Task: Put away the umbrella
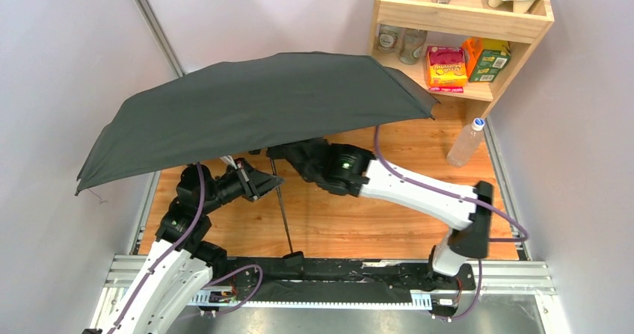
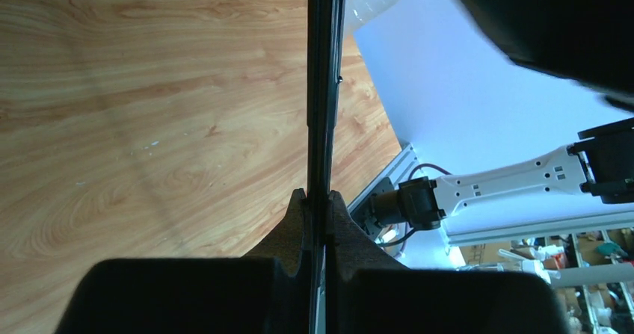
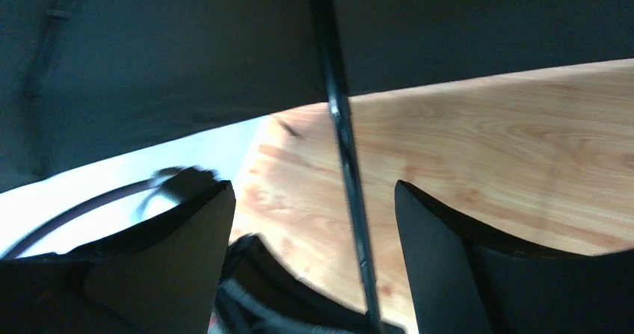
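The umbrella (image 1: 254,106) stands open, its black canopy spread over the back of the wooden table (image 1: 389,222). Its thin black shaft (image 1: 282,207) slants down to the small handle (image 1: 292,258) at the near edge. My left gripper (image 1: 269,181) is shut on the shaft; in the left wrist view the shaft (image 2: 325,87) runs straight up from between the closed gripper (image 2: 318,198). My right gripper (image 1: 279,152) sits just under the canopy and is open. In the right wrist view the shaft (image 3: 345,162) passes between its spread fingers (image 3: 430,252) without touching them, nearer the right one.
A wooden shelf (image 1: 463,20) with boxes, jars and cups stands at the back right. A clear plastic bottle (image 1: 465,143) stands on the table beside it. Grey walls close in left and right. A metal rail (image 1: 336,274) runs along the near edge.
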You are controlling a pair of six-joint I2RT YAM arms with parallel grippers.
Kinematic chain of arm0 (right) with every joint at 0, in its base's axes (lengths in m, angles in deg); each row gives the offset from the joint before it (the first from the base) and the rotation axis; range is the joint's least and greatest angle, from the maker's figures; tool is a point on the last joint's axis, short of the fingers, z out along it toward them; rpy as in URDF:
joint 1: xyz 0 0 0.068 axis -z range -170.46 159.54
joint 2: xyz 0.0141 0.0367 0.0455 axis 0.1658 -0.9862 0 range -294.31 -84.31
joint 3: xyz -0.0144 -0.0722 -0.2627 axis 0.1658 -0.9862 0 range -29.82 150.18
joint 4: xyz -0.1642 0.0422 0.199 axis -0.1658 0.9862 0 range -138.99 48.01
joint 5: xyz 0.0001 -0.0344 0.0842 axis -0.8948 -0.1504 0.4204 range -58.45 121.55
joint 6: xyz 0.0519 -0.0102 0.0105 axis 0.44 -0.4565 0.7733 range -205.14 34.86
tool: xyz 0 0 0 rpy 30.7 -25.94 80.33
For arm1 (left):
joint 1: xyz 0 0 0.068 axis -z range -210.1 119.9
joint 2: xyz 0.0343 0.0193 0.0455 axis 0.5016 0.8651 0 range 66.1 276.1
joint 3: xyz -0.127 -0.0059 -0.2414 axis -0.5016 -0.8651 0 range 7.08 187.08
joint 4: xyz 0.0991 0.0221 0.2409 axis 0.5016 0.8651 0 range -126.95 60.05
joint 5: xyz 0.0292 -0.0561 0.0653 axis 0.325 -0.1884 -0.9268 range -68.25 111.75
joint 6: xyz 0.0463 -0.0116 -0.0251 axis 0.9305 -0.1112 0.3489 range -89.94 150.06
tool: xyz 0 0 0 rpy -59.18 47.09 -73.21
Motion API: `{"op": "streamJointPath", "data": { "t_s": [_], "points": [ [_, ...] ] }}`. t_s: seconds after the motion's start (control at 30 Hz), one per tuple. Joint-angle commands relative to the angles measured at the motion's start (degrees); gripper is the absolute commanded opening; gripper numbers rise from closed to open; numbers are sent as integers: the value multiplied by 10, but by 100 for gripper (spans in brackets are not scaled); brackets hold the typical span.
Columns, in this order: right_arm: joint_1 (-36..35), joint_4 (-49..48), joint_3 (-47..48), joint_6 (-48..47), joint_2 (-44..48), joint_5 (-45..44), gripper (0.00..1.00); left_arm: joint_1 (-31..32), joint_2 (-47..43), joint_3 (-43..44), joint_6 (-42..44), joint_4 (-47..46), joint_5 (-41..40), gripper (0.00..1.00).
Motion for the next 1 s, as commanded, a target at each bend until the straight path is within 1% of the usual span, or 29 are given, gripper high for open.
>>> {"op": "streamJointPath", "data": {
  "t_s": [0.0, 0.03, 0.1, 0.13, 0.2, 0.23, 0.27, 0.3, 0.33, 0.37, 0.4, 0.43, 0.47, 0.5, 0.53, 0.57, 0.63, 0.67, 0.7, 0.73, 0.77, 0.8, 0.83, 0.97],
  "points": [
    [-3, 129, 79, -43, -82, -88, 79, 12, -8, 31, 24, -1, -22, 0],
    [-3, 132, 89, -46, -93, -91, 77, 12, -9, 31, 24, 2, -21, 0],
    [-3, 133, 108, -54, -110, -102, 70, 13, -15, 31, 26, 7, -21, 0],
    [-3, 128, 113, -60, -115, -102, 64, 14, -16, 31, 28, 10, -20, 0],
    [-4, 109, 114, -76, -114, -90, 39, 14, -23, 33, 30, 22, -20, 0],
    [-4, 100, 113, -76, -106, -83, 22, 14, -29, 35, 31, 31, -20, 0],
    [-3, 79, 94, -76, -94, -66, 3, 14, -39, 38, 33, 41, -19, 0],
    [-3, 51, 71, -73, -73, -47, 0, 14, -45, 40, 33, 47, -17, 0],
    [-3, 4, 32, -68, -50, -20, 0, 14, -58, 43, 29, 53, -13, 2],
    [-1, -56, -19, -68, -17, 21, 0, 14, -65, 44, 24, 54, -13, 18],
    [-1, -130, -65, -63, 15, 46, 0, 14, -83, 39, 6, 46, -9, 31],
    [-1, -202, -114, -56, 49, 81, 0, 14, -93, 35, -6, 39, -5, 47],
    [-1, -253, -145, -55, 75, 100, 0, 14, -117, 19, -33, 4, 1, 45],
    [0, -280, -165, -52, 94, 108, 0, 14, -127, 10, -50, -14, 11, 48],
    [1, -308, -184, -53, 113, 120, 0, 14, -147, -5, -79, -50, 13, 55],
    [4, -332, -200, -55, 136, 137, 0, 14, -153, -17, -103, -61, 20, 57],
    [11, -386, -235, -57, 167, 163, 0, 14, -153, -20, -113, -80, 46, 60],
    [15, -432, -256, -53, 182, 177, 0, 14, -141, -21, -114, -91, 59, 68],
    [20, -460, -273, -44, 191, 192, 0, 14, -133, -23, -118, -100, 79, 68],
    [24, -473, -281, -39, 196, 200, 0, 14, -119, -26, -122, -109, 92, 68],
    [24, -481, -283, -41, 199, 200, 0, 15, -109, -34, -139, -160, 121, 69],
    [25, -484, -283, -39, 199, 202, 0, 17, -104, -40, -152, -191, 139, 69],
    [28, -486, -282, -36, 198, 210, 0, 18, -103, -46, -171, -231, 145, 69],
    [31, -492, -274, -27, 192, 215, 0, 36, -98, -38, -182, -269, 154, 71]
  ]
}}
